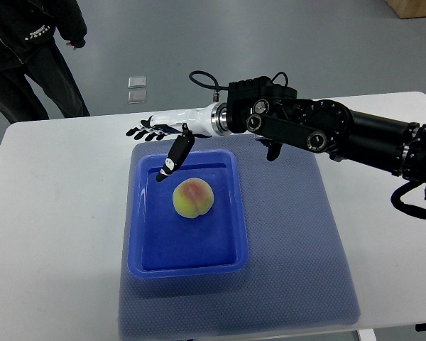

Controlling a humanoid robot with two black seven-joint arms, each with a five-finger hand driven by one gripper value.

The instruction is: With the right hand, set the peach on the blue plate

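The right robot hand (pixel 156 138) reaches in from the right edge on a long black arm, its white wrist and dark fingers hanging over the far rim of the blue plate (pixel 138 234). The fingers are spread and relaxed, most of them fanned out toward the left beyond the rim, while 1 digit points down and inward toward the plate's middle. They hold nothing.

Just below that hanging digit, apart from it by a clear gap, the peach (pixel 192 198) sits on the plate floor, slightly toward the far side of centre. It rests on its own, yellow-green with a red blush on top, touching no finger.

The plate is a rectangular tray with raised walls, lying on a grey-blue mat (pixel 291 234) that covers much of the white desk (pixel 50 234).

Judging from how things lie, the placing itself looks done: the peach is inside the plate and the hand is free of it. What is left appears to be only clearing the arm away from the plate.

No left arm shows. At the far left corner a person (pixel 28 57) in dark clothes stands beside the desk, well apart from the work.
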